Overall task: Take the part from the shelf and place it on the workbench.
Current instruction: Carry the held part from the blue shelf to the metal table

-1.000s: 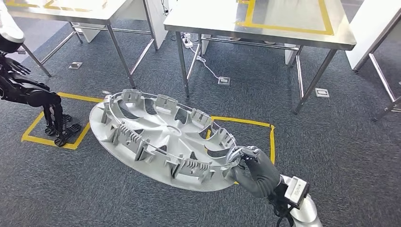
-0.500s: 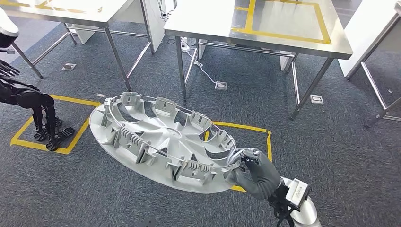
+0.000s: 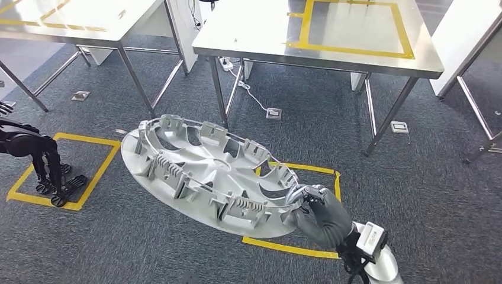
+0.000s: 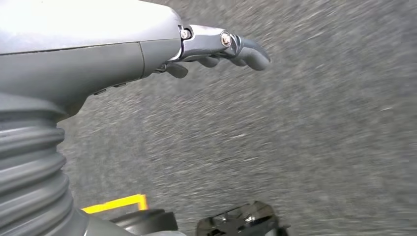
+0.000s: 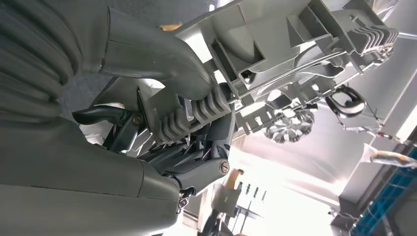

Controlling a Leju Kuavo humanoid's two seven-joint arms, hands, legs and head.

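Part (image 3: 207,177), a big silver wheel cover with ribbed clips around its rim, was held in the air above the grey carpet floor (image 3: 414,195) in the head view, tilted, with its inner side turned up. The right robot hand (image 3: 319,216) gripped its rim at the near right edge, the dark fingers closed over the rim. Under it, yellow tape (image 3: 290,247) marked a square on the floor. Further away stood a steel counter (image 3: 260,35) with a yellow tape frame on its top, and a second counter (image 3: 77,23) to the left of it. At the left edge another dark robot figure (image 3: 35,157) stood inside a yellow square.

In the left wrist view, the left robot hand (image 4: 216,46) hung over the blurred carpet, holding nothing; its fingers seemed loosely bent, though the blur made this hard to judge.

In the right wrist view, the thick grey thumb (image 5: 162,54) pressed on one side of a ribbed clip of the part (image 5: 305,34), and the dark fingers (image 5: 216,137) closed on the other side.
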